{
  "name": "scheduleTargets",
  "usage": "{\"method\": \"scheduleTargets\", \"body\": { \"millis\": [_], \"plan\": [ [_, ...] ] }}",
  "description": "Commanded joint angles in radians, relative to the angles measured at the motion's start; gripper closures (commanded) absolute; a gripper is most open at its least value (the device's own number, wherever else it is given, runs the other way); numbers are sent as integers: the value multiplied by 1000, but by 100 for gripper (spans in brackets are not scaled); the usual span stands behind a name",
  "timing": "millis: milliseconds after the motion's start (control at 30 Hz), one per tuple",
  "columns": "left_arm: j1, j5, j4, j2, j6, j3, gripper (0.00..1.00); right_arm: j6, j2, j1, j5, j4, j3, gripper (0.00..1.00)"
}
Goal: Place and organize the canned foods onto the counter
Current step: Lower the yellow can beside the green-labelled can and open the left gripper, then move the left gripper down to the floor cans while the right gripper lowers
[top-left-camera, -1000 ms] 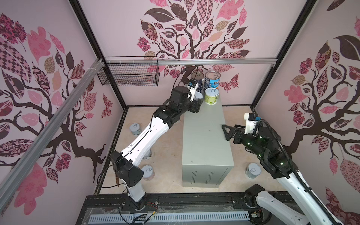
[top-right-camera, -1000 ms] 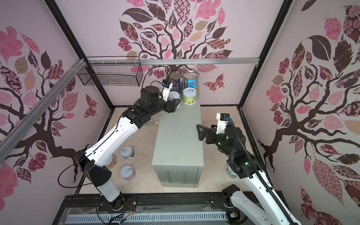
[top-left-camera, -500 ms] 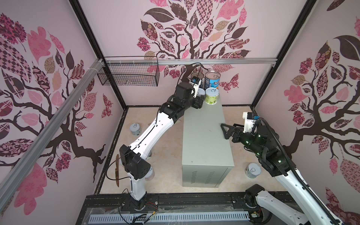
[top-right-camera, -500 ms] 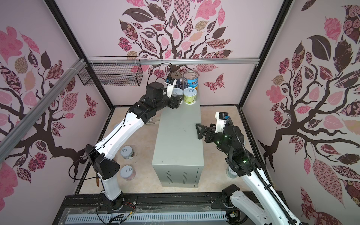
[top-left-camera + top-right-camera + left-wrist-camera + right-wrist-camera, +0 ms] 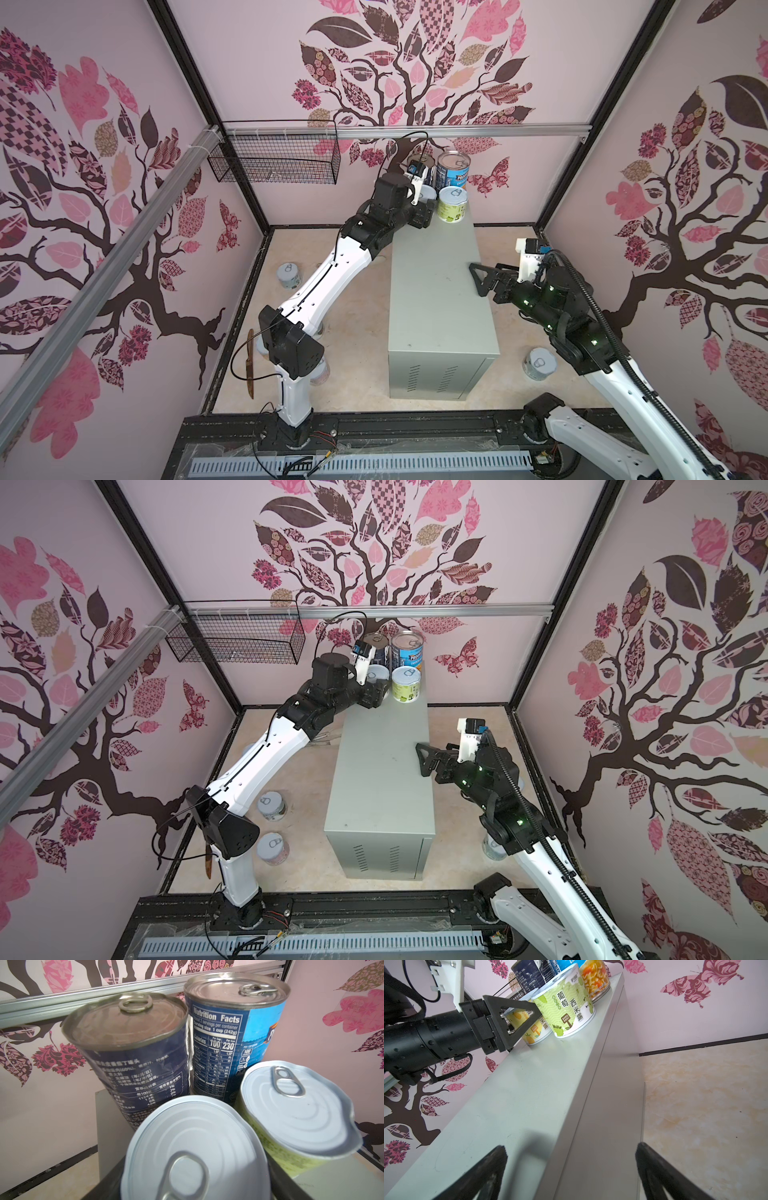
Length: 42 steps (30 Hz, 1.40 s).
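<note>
While the right hand (image 5: 476, 278) hangs spread wide and empty over the tabletop's (image 5: 436, 299) long edge, about halfway along it, my left hand (image 5: 427, 204) is up at the tabletop's far end. It's pinching a short yellow pineapple tin (image 5: 193, 1147), and the tin's base looks set down on the tabletop. Just beside that one stands the green grape tin (image 5: 453, 203). Behind those two, right at the tabletop's far edge, the tall navy tin (image 5: 135, 1047) and the tall blue tin (image 5: 234, 1022) stand upright, pretty much touching. Off the tabletop, four loose short tins (image 5: 272, 806) sit on the floor (image 5: 361, 332) on its left-arm side. Another floor tin (image 5: 540, 363) sits on its right-arm side, near the vented end.
</note>
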State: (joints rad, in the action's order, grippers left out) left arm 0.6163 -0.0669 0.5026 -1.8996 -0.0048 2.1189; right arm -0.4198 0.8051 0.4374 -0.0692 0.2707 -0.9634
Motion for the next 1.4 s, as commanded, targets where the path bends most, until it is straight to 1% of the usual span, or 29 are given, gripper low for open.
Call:
{"method": "scheduleTargets", "body": {
  "millis": [0, 67, 200, 300, 600, 733, 933, 1067, 1167, 1233, 1367],
  "plan": [
    [-4, -8, 15, -28, 8, 33, 36, 10, 1, 6, -6, 16, -31, 0],
    [-4, -7, 16, -28, 7, 33, 32, 12, 0, 6, -5, 18, -28, 0],
    [-4, -7, 21, -24, 5, 35, 19, 15, -8, 5, 3, 24, -31, 0],
    [-4, -9, 28, -16, 8, 38, 12, 16, -11, 5, 6, 28, -33, 0],
    [-4, -34, 46, 44, 4, 36, 2, 14, -21, 5, 11, 50, -53, 0],
    [-4, -35, 37, 94, -12, 17, 2, 13, -32, 6, 32, 69, -80, 0],
    [2, -27, 60, 178, -52, -1, 2, 32, -4, 6, 118, 195, -181, 0],
    [12, -30, 55, 280, -86, -72, 2, 38, 1, 5, 204, 273, -248, 0],
    [16, -39, 86, 354, -121, -125, 2, 38, 6, 6, 257, 326, -274, 0],
    [16, -59, 104, 415, -143, -170, 2, 36, 5, 6, 303, 359, -274, 0],
    [17, -104, 150, 541, -186, -328, 2, -1, -20, 5, 410, 396, -218, 0]
  ]
}}
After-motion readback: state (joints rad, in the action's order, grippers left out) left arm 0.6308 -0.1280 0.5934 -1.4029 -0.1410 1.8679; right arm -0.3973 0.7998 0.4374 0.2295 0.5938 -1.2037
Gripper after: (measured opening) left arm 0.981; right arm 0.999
